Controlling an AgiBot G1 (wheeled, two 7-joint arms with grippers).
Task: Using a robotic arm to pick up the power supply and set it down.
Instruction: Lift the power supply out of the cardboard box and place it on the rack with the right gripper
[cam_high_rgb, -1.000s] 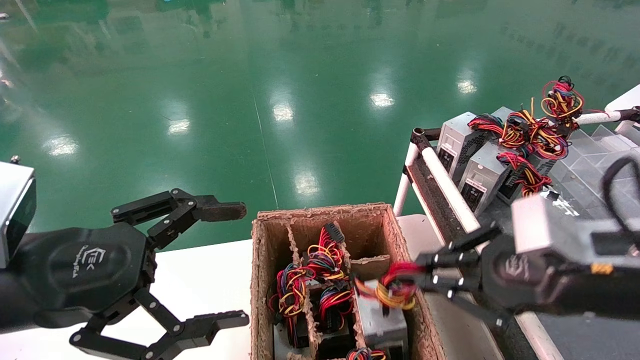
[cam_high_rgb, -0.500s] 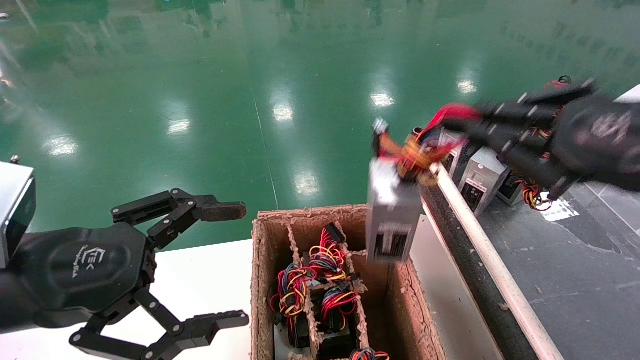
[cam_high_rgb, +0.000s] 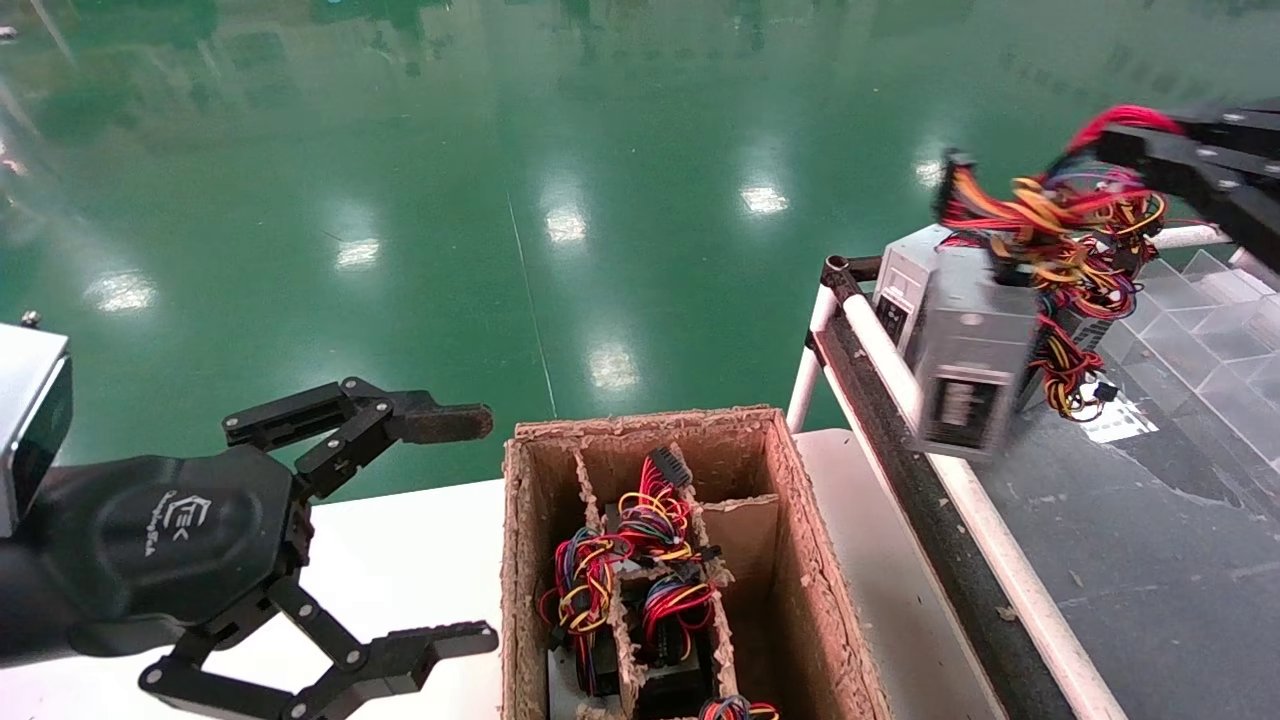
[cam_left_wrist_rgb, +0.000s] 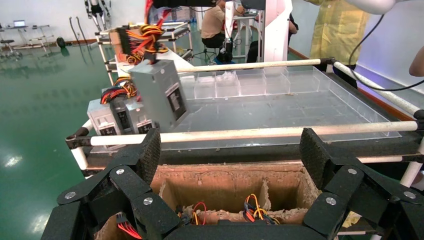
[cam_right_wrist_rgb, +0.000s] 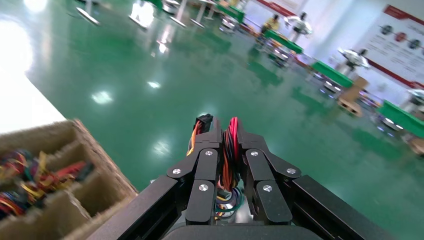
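The power supply (cam_high_rgb: 965, 345), a grey metal box with a black-and-white label, hangs in the air by its red, yellow and orange wires (cam_high_rgb: 1050, 215). It is above the white rail (cam_high_rgb: 900, 385), at the edge of the dark tray. My right gripper (cam_high_rgb: 1120, 135) is shut on the wire bunch (cam_right_wrist_rgb: 226, 150), with the box dangling below the jaws. The left wrist view shows the power supply (cam_left_wrist_rgb: 157, 92) tilted, hanging over the tray's end. My left gripper (cam_high_rgb: 470, 530) is parked open, left of the cardboard box.
A brown cardboard divider box (cam_high_rgb: 525, 560) on the white table holds more wired units; its right compartment is empty. Other grey power supplies (cam_left_wrist_rgb: 112, 116) stand at the tray's far end. Clear plastic bins (cam_left_wrist_rgb: 250, 82) line the tray's far side. Green floor lies beyond.
My right gripper lifted the power supply out of the box's right compartment. It then carried the unit up and to the right, past the rail, over the tray. The left arm stayed still.
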